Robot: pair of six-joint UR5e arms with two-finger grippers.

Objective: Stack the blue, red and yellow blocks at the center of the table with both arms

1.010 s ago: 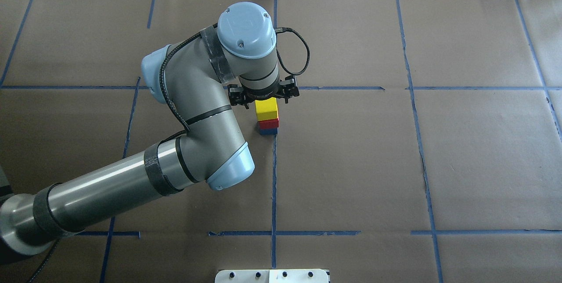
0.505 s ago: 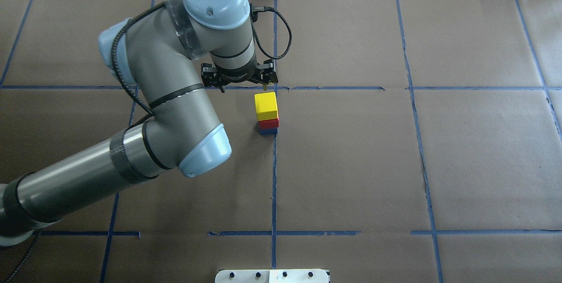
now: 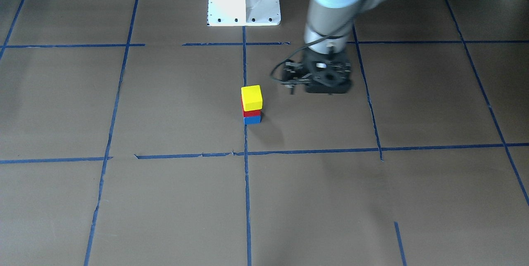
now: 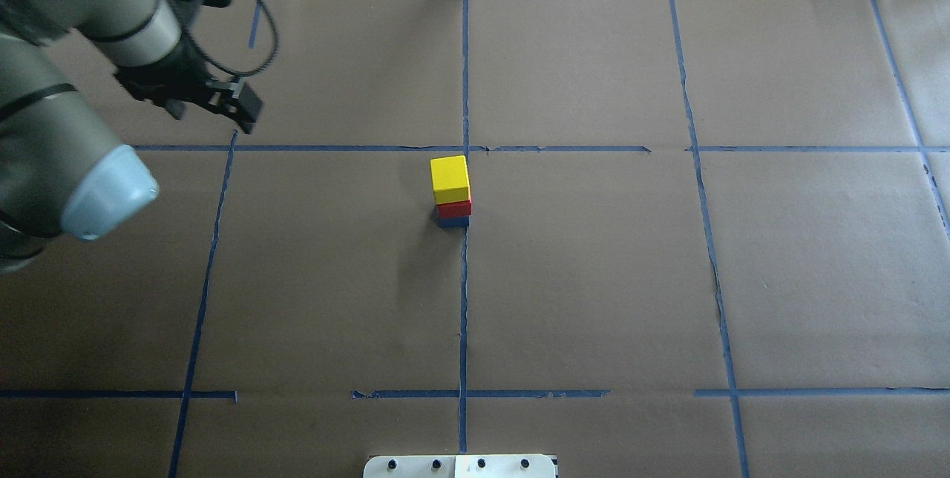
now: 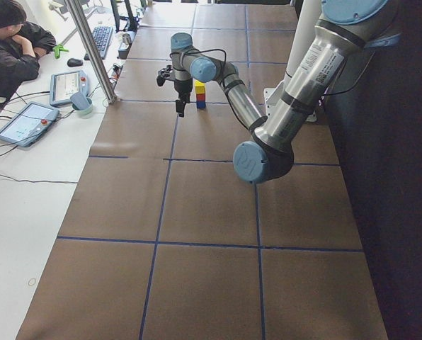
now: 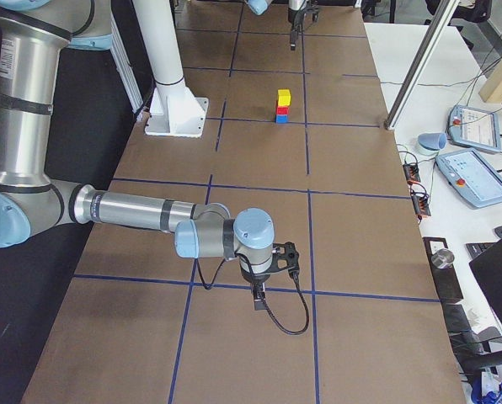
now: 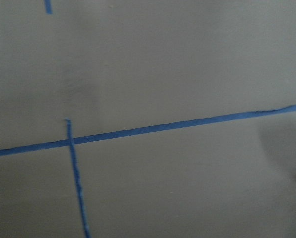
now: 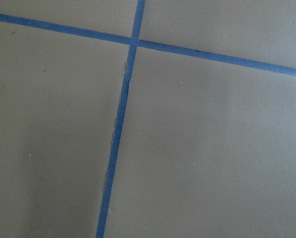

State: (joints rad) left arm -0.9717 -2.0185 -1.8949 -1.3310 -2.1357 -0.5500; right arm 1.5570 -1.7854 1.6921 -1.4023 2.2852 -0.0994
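Table: brown paper squared off with blue tape. Nothing on it had shifted in the last second, and the only things standing on it were the three blocks at the middle crossing.

Left arm: this was the big change. A second before, it had been bent right over the stack. By now it had swung back toward its own side and stood well apart from the blocks.

Right arm: it lay low over the paper at its own end of the table, far from the centre.

Left gripper: its fingers looked spread wide with nothing between them. Its wrist camera saw only paper and tape.

Right gripper: it showed only from the side, but it was spread wide.

Yellow block: it sat on top, square on the red one. A second ago the spread fingers had flanked it; now it stood free, in the same spot.

Red block: it was in the middle, resting on the blue, and had not moved.

Blue block: it was at the bottom, flat on the paper just beside the centre tape line. With the tower standing alone, I judged the stacking finished, with only the arm's retreat left.
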